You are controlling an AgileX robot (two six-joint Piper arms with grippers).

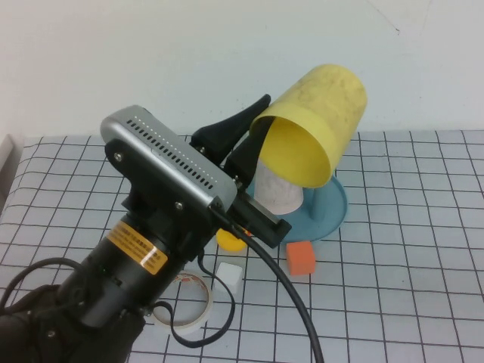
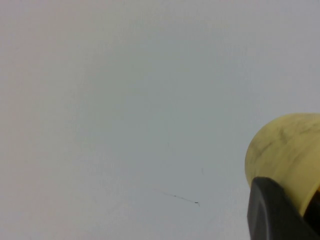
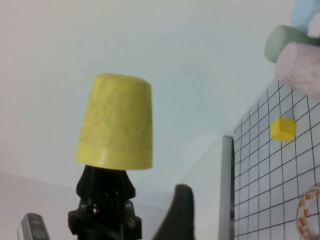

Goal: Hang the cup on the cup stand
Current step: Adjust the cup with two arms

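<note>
Taking the cup stand (image 1: 329,215) as the landmark and reading from the left: a roll of tape (image 1: 185,299) lies on the gridded tabletop (image 1: 423,287) well to the stand's near left, with a small white block (image 1: 229,274) next to it and a yellow piece (image 1: 231,240) partly hidden just beside the stand's near-left edge. An orange cube (image 1: 301,258) sits just in front of the stand's rim.

The left end effector (image 1: 240,147) rises from the near left toward the stand, its fingers pinched on the rim of the yellow cup (image 1: 314,125). The cup is carried mouth-down and tilted, above the stand, probably so its open mouth can slip over an upright peg. A speckled pinkish-white cup (image 1: 276,189) already sits upside down on the stand, directly below the yellow one, so a free peg must be found beside it; the pegs themselves are hidden here.

The right end effector (image 3: 181,212) shows only one finger tip in its own wrist view, off to the stand's right side, holding nothing; whether it stands spread cannot be told.
</note>
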